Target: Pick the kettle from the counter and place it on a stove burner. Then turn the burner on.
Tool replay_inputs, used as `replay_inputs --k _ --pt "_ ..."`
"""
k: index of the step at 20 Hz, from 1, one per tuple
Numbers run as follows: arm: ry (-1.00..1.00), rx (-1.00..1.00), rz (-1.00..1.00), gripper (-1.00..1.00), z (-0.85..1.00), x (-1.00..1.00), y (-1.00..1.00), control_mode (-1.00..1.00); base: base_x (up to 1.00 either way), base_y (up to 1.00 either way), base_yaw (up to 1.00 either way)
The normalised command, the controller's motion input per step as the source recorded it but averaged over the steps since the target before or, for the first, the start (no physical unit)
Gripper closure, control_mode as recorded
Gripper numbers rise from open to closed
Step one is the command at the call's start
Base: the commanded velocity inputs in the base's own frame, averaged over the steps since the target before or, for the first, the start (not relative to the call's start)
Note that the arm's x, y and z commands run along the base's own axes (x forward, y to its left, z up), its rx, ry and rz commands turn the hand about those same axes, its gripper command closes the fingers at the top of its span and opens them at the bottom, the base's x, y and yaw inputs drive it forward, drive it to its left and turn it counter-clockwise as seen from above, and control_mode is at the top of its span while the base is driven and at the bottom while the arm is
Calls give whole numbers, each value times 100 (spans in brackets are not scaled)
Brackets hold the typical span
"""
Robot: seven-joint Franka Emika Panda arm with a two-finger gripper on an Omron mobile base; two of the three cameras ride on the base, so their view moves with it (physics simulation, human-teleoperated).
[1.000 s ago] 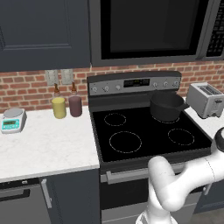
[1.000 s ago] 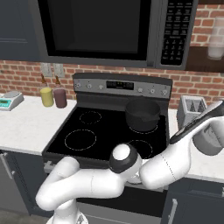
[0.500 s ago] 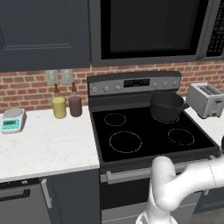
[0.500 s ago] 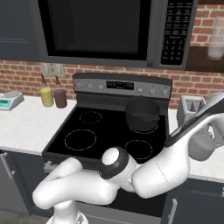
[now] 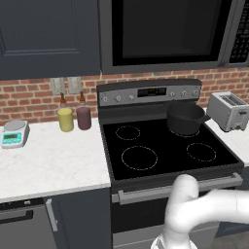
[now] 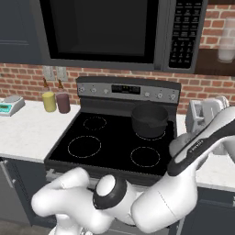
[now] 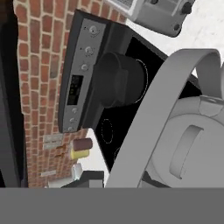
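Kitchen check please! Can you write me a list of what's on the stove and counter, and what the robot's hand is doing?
Surface: white marbled counter beside black glass stove.
Job's things: kettle close under the hand camera, near the stove's edge; largest stove burner bare.
Clutter: dark pot on the back right ring; toaster; yellow squeeze bottle; purple squeeze bottle; scale.
End effector: shut, at the kettle's arched handle; the grip itself is hidden.
Cables: nothing seen.
Surroundings: microwave above, brick wall behind.
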Motion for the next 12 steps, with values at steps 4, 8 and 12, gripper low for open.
replay_inputs --k 4,8,12 --pt "-30 0 0 100 -28 -29 100 -100 0 0 0" --pt "-27 0 0 100 -25 -12 100 -100 0 0 0" --pt "-19 0 0 100 -9 0 100 -100 0 0 0"
